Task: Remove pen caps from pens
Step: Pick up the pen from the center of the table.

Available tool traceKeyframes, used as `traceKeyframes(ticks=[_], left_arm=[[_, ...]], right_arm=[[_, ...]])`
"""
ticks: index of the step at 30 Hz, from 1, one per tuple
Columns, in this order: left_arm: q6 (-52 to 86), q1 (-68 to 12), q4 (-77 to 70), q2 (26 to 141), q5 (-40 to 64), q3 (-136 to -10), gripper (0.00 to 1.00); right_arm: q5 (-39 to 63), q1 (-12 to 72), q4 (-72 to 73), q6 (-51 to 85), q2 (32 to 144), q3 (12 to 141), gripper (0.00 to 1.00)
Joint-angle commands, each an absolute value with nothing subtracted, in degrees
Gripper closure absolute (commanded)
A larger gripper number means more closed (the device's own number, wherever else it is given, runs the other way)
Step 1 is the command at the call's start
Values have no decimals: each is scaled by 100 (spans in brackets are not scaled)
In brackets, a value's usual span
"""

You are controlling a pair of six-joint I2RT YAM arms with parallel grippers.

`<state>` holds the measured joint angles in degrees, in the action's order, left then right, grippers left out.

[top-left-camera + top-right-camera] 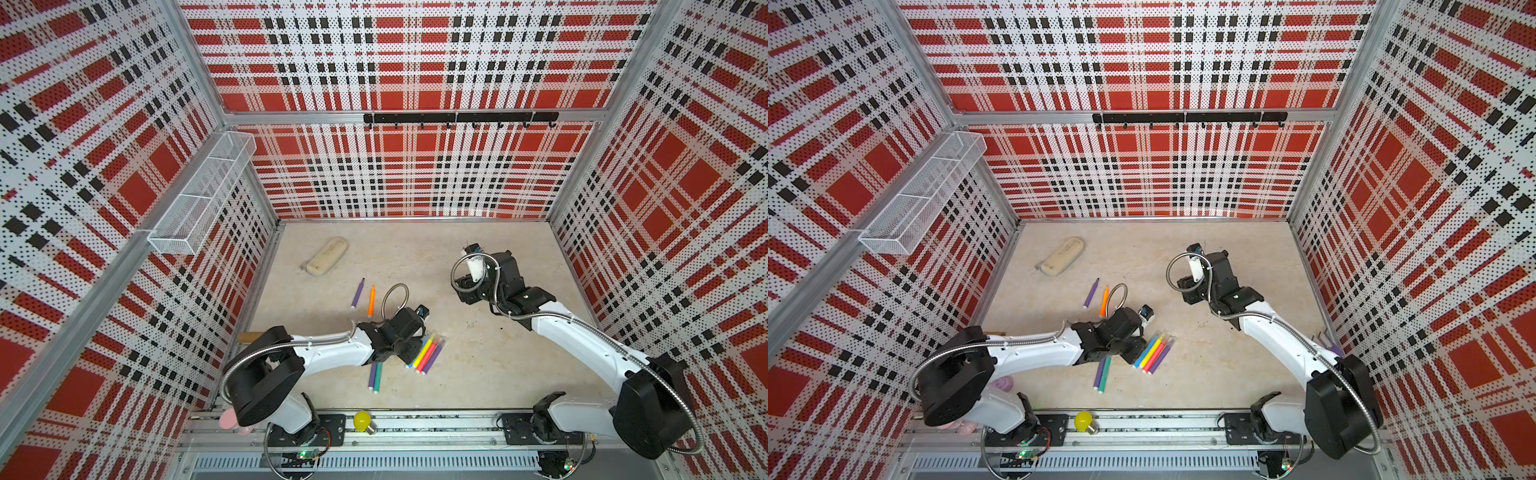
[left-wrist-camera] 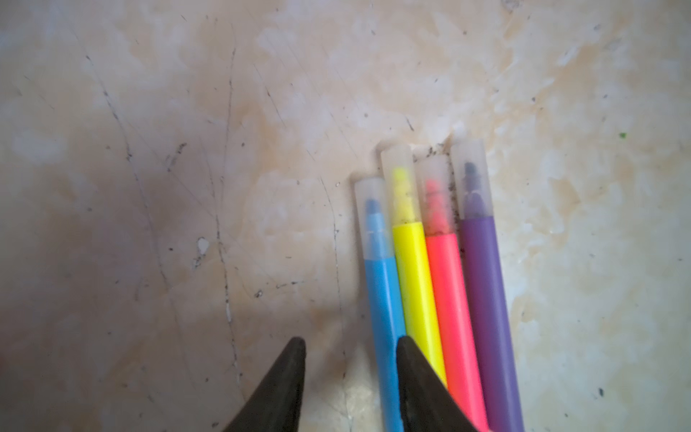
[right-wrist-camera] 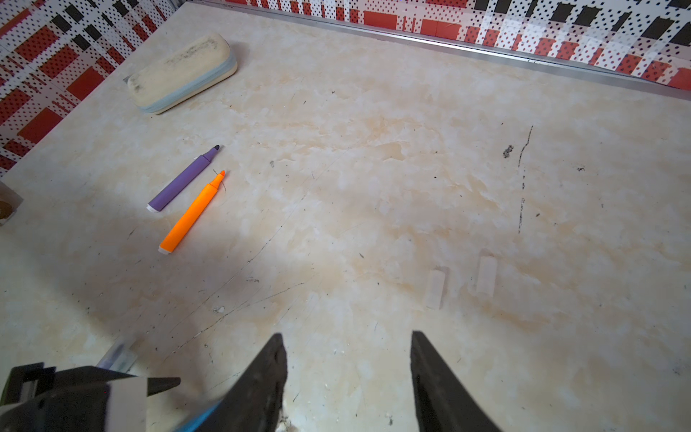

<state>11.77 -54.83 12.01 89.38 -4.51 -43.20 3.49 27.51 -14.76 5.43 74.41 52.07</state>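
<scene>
The left arm point(image 1: 332, 351) stretches rightward from its near-left base. Its wrist is bent down over four capped pens point(image 2: 415, 280) lying side by side mid-table. The left gripper point(image 2: 349, 346) is empty, fingers apart, one tip over the blue barrel. The right arm point(image 1: 573, 332) reaches toward the far side, and the right gripper point(image 3: 347, 336) is spread and empty above the table point(image 3: 374, 168). Two loose pen caps point(image 3: 435, 288) lie ahead of it. An uncapped purple pen point(image 3: 179, 183) and orange pen point(image 3: 190, 215) lie far left.

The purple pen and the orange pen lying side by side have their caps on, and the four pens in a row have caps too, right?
No. The purple pen and the orange pen have no caps: the right wrist view shows their bare tips. The four pens in a row do have caps.
</scene>
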Motion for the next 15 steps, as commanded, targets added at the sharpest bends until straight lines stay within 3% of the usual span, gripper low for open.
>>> traceKeyframes(ticks=[1,8,13,15], left_arm=[[1252,-5563,1059,9178,-469,-4411,56],[1274,-5614,1075,9462,-605,-4539,56],[1314,-5613,1117,9519,-685,-4553,75],[1330,-5607,1109,9527,-736,-4544,78]], right_arm=[[325,2733,-1220,561,7358,5139,43],[248,2733,-1191,578,7334,5123,42],[194,2726,-1168,601,7300,5109,42],[216,2725,-1134,623,7270,5076,42]])
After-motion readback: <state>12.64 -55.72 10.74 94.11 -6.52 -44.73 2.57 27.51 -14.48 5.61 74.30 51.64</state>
